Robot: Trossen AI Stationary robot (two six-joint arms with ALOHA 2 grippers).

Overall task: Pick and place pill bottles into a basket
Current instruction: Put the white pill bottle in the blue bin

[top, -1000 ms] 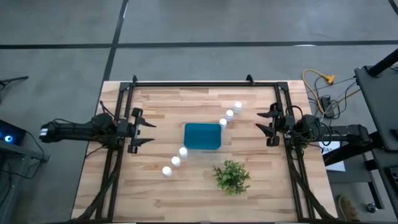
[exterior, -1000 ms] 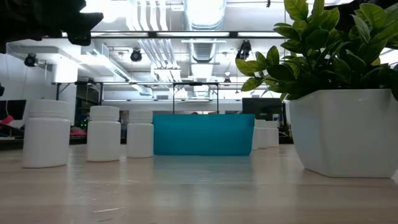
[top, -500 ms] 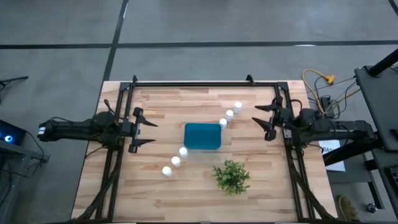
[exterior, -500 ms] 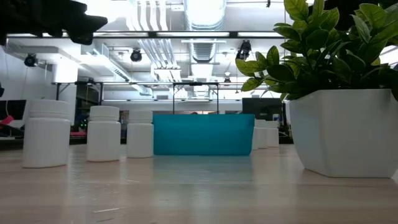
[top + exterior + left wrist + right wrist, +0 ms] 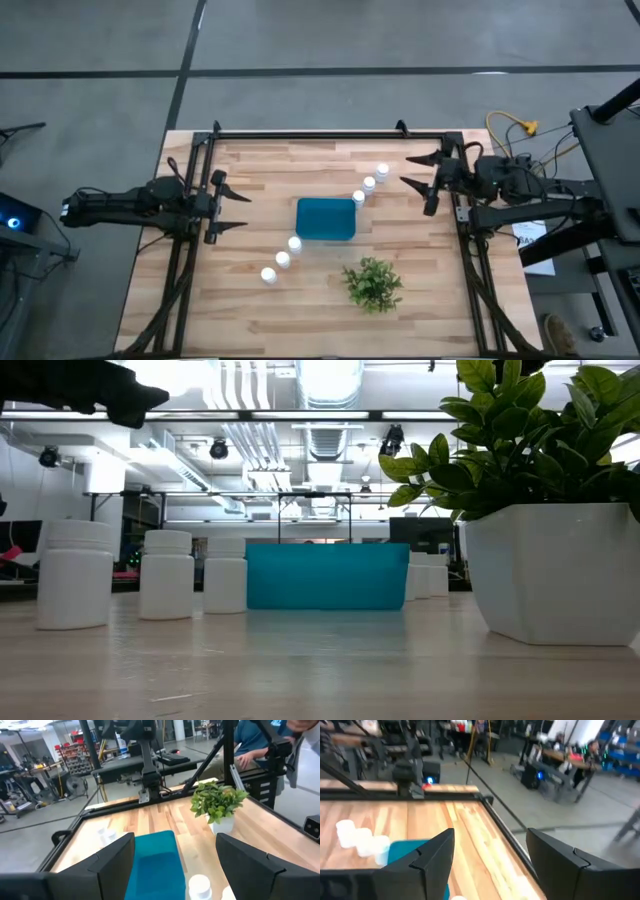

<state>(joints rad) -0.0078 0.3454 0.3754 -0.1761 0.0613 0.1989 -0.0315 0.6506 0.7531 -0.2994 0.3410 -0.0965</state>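
The teal basket (image 5: 326, 218) sits mid-table. Three white pill bottles (image 5: 283, 259) stand in a slanting row off its near-left corner, and three more (image 5: 369, 184) off its far-right corner. In the low view the near row (image 5: 167, 574) stands left of the basket (image 5: 327, 575). My left gripper (image 5: 240, 212) hovers open left of the basket and points at it (image 5: 155, 865). My right gripper (image 5: 408, 171) hovers open, raised, right of the far row of bottles (image 5: 362, 840). Neither gripper has anything between its fingers.
A small green plant (image 5: 373, 283) in a white pot (image 5: 555, 570) stands near the front, right of centre. A black frame (image 5: 310, 133) runs along the table's far edge and down both sides. A person (image 5: 255, 745) sits beyond the table's right side.
My right gripper has risen well above the table, turned, and swung toward the far edge. My left gripper has tipped up a little. The bottles and the basket have not moved.
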